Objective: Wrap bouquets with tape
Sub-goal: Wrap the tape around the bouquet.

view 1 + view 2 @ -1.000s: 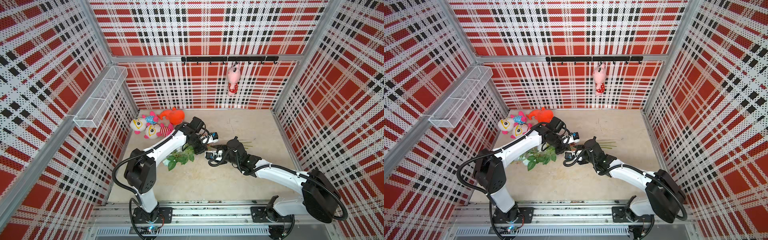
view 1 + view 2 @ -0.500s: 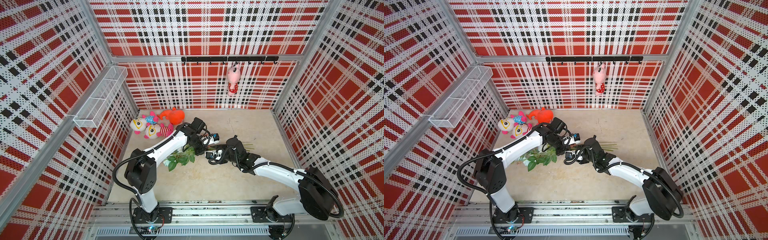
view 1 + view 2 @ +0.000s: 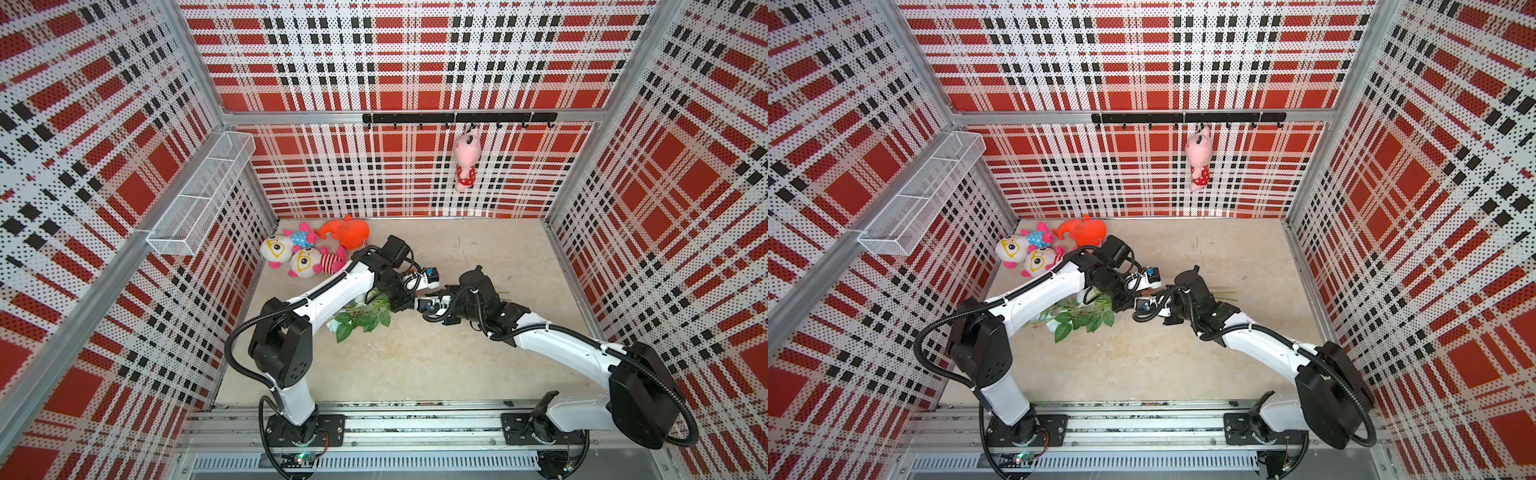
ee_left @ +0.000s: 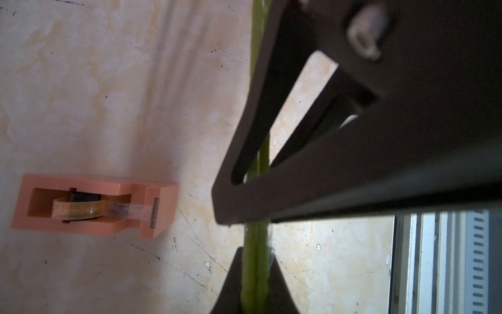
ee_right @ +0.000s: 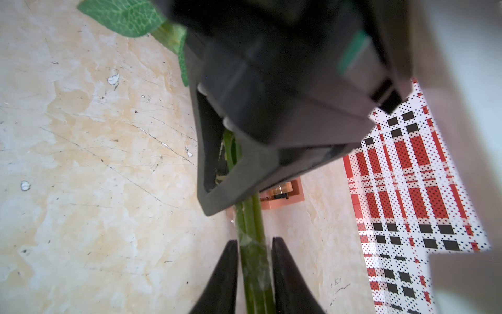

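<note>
Left end effector (image 4: 255,255) clamps bouquet stems (image 4: 256,233) steady; right end effector (image 5: 254,252) straddles the tape wrap (image 5: 254,267), grip unclear, probably pressing it.

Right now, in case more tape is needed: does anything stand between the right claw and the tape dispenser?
Yes. In the right wrist view the left claw, shut on the stems, sits between the right claw and the tape dispenser, hiding most of it.

Green bouquet stems (image 5: 251,217); orange tape dispenser (image 4: 92,206); red-black-white plaid walls (image 3: 415,62).
</note>
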### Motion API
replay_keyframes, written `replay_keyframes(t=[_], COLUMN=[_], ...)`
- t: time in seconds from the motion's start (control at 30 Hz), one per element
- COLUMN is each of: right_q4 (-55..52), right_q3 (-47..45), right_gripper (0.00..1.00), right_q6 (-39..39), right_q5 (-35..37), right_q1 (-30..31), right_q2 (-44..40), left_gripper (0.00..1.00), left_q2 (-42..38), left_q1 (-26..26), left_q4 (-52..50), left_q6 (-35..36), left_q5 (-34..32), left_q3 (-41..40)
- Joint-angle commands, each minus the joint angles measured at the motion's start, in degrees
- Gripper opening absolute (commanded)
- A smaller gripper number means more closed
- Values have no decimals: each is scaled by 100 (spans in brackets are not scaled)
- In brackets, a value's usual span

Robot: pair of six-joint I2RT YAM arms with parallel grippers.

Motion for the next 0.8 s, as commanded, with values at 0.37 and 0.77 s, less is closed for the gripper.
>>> replay_keyframes(t=[0.37,0.77], right_q4=[-412,2007], right_q3=[-221,-2867], right_gripper=[62,85], right_q6=[376,4183], right_q5=[112,-819], right_q1=[-225,-193], right_q2=[-654,-4274], left_gripper=[0,0], left_q2=[-301,-275], left_q1=[11,237], left_q4=[77,269], left_q6=[166,56], left_q5=[65,230], left_q3=[81,132])
